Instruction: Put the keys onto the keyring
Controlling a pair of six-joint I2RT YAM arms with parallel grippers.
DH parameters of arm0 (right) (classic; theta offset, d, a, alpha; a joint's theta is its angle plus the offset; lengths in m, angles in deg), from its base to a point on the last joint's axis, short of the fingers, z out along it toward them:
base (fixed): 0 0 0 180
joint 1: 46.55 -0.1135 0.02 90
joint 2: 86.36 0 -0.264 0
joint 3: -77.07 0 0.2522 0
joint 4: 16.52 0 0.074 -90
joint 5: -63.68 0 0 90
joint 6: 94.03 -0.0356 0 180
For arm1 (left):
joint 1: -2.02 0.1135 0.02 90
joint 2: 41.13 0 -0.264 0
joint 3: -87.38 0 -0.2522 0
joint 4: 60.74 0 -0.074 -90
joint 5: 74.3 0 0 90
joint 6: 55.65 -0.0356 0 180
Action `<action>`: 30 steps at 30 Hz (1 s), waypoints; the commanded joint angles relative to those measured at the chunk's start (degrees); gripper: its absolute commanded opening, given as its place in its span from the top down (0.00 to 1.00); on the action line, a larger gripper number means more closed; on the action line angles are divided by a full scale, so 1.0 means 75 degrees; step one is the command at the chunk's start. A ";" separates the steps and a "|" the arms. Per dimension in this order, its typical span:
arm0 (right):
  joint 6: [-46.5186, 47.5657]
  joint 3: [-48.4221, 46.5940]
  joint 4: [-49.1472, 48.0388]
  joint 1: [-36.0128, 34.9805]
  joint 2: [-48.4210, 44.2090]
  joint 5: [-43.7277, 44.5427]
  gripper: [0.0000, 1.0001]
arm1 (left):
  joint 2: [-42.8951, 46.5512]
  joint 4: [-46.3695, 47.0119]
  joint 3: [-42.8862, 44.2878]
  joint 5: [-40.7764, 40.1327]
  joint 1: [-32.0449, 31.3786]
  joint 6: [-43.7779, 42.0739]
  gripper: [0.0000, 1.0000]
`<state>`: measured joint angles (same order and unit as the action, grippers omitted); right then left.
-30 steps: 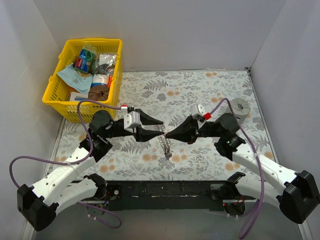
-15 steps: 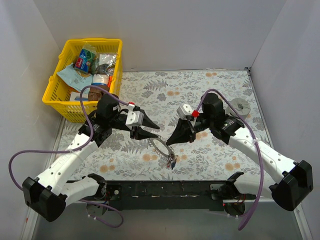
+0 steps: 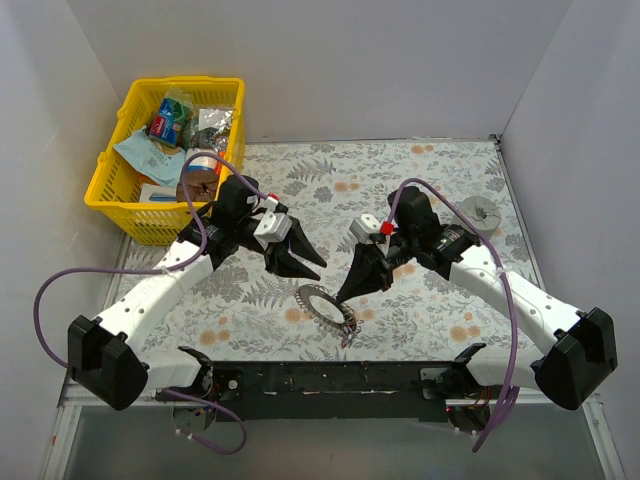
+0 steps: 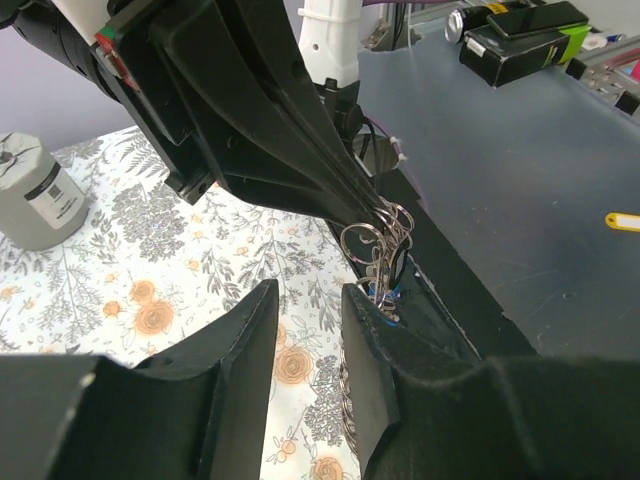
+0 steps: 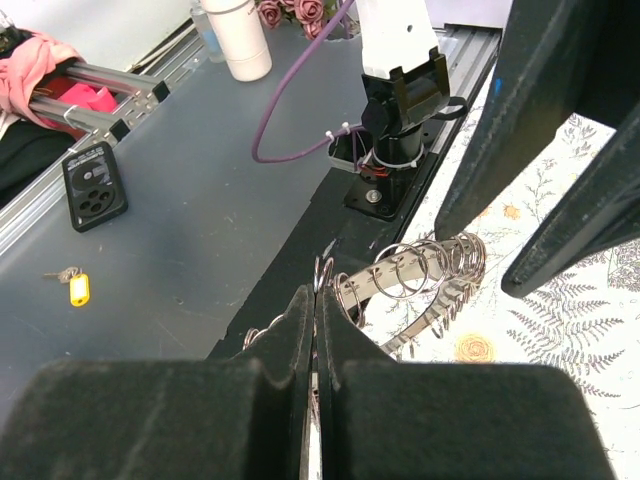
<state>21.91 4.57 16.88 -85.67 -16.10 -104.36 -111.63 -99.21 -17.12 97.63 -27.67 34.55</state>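
Observation:
The keyring (image 3: 322, 303) is a wide silvery ring hung with several small split rings, and it hangs well above the floral mat near the table's front edge. My right gripper (image 3: 343, 295) is shut on its right rim. In the right wrist view the fingers (image 5: 300, 330) pinch a thin ring, and the keyring's band (image 5: 430, 285) curves away to the right. A blue key head (image 4: 384, 293) hangs under the bunched rings (image 4: 378, 238). My left gripper (image 3: 320, 269) hovers just behind the ring. It is open (image 4: 310, 290) with only mat between its fingers.
A yellow basket (image 3: 170, 150) full of packets stands at the back left. A squat grey cylinder (image 3: 480, 215) sits at the right (image 4: 35, 195). The black base rail (image 3: 330, 378) runs along the near edge, right below the ring.
Both grippers came down and toward the near edge. The keyring, hanging edge-on before, now shows as a flat loop. The left jaws have narrowed a little.

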 commanded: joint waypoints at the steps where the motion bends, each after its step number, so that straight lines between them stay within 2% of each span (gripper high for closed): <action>1: 0.0198 -0.0394 -0.0005 0.0012 -0.0016 -0.0446 0.99 | -0.0174 -0.0467 0.0382 0.0595 0.0045 -0.0414 0.69; 5: 0.0175 -0.0383 -0.0111 0.0024 -0.0004 -0.0306 0.99 | -0.0280 -0.0514 0.0440 0.0689 0.0033 -0.0426 0.69; 7: -0.0221 -0.0325 -0.0355 0.0024 -0.0098 0.0195 0.99 | -0.0082 -0.0549 0.0452 0.0281 0.0045 -0.0485 0.67; 9: -0.0841 0.0129 -0.1582 0.0024 -0.0250 0.0455 0.99 | 0.0129 -0.0293 0.0429 -0.0245 0.0045 -0.0147 0.65; 10: -0.1923 0.0423 -0.2214 0.0024 -0.0494 0.0885 0.99 | 0.0270 0.0022 0.0359 -0.0411 0.0033 0.0284 0.64; 11: -0.2468 0.0727 -0.3925 0.0024 -0.0648 0.1110 0.99 | 0.0596 0.0953 0.0103 -0.0563 0.0033 0.1286 0.62; 13: -0.3954 0.1595 -0.5377 0.0047 -0.1057 0.1717 0.99 | 0.0984 0.1989 -0.0319 -0.0984 0.0033 0.2113 0.61; 14: -0.4333 0.1783 -0.5848 0.0059 -0.1187 0.2012 0.99 | 0.1380 0.2841 -0.0681 -0.1137 0.0033 0.2500 0.60; 15: -0.4696 0.2029 -0.7025 0.0059 -0.1281 0.2224 0.99 | 0.1535 0.3255 -0.0916 -0.1278 0.0033 0.3269 0.60; 17: -0.5608 0.2522 -0.8028 0.0059 -0.1457 0.2494 0.99 | 0.1886 0.4785 -0.1512 -0.1479 0.0045 0.4047 0.60; 18: -0.5730 0.2616 -0.8566 0.0059 -0.1504 0.2611 0.99 | 0.1958 0.5270 -0.1690 -0.1537 0.0045 0.4863 0.61; 19: -0.5882 0.2745 -0.8862 0.0070 -0.1505 0.2682 0.99 | 0.1993 0.5809 -0.1878 -0.1561 0.0045 0.5323 0.62; 20: -0.6220 0.2793 -0.9189 0.0059 -0.1481 0.2683 0.99 | 0.2005 0.6916 -0.2100 -0.1503 0.0045 0.5734 0.64; 23: -0.6434 0.2910 -0.9836 0.0071 -0.1469 0.2776 0.99 | 0.1912 0.8736 -0.2734 -0.1467 0.0045 0.7234 0.68; 25: -0.6773 0.3015 -1.0419 0.0070 -0.1481 0.2951 0.99 | 0.1783 0.9234 -0.3004 -0.1549 0.0033 0.7750 0.69; 30: -0.7254 0.3191 -1.1149 0.0059 -0.1458 0.3116 0.99 | 0.1712 0.9857 -0.3297 -0.1981 0.0022 0.8035 0.69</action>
<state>-27.25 28.09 -54.22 -85.27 -25.95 -83.61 -99.50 -35.73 -41.03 86.35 -27.54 87.82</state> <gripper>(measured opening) 0.029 0.302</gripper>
